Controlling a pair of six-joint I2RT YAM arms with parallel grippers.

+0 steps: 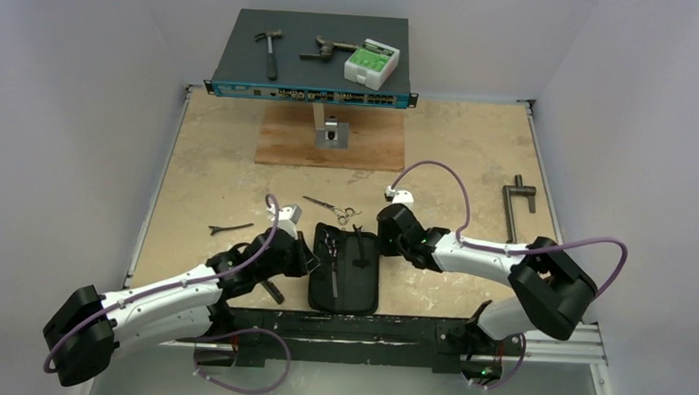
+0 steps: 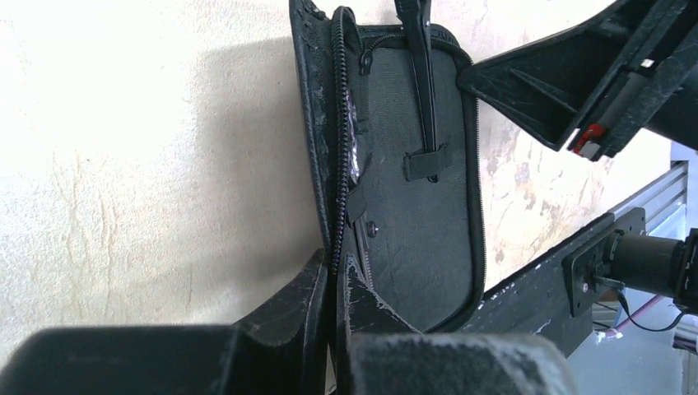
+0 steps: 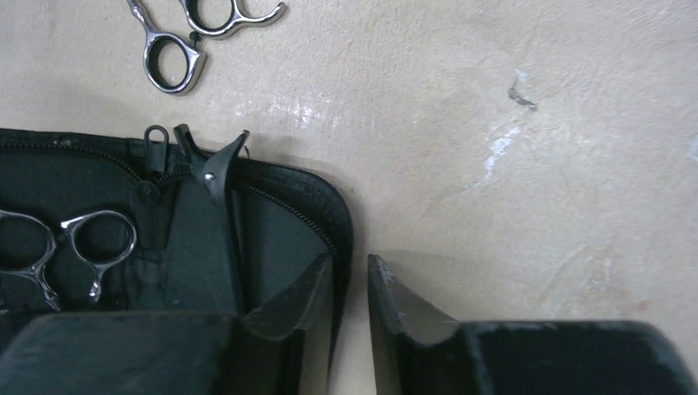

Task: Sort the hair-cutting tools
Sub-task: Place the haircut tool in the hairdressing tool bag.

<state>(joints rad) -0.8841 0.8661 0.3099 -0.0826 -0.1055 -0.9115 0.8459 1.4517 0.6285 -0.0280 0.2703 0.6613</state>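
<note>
An open black zip case (image 1: 364, 287) lies near the table's front edge, with one pair of silver scissors (image 1: 330, 243) strapped inside it. A slim black tool (image 2: 424, 74) sits under a strap beside them. A second pair of scissors (image 1: 332, 206) lies on the table just behind the case. A thin black hair clip (image 1: 229, 229) lies further left. My left gripper (image 2: 336, 267) is shut on the case's left zipper edge (image 2: 339, 164). My right gripper (image 3: 350, 259) stands narrowly open astride the case's right rim (image 3: 342, 222), with bare table showing between the rim and the outer finger.
At the back, a blue-fronted network switch (image 1: 246, 42) carries a hammer (image 1: 268, 51), a rusty tool (image 1: 327, 48) and a white-and-green box (image 1: 371, 63). A wooden board (image 1: 282, 141) with a metal stand lies before it. A grey T-shaped bar (image 1: 516, 205) lies at the right.
</note>
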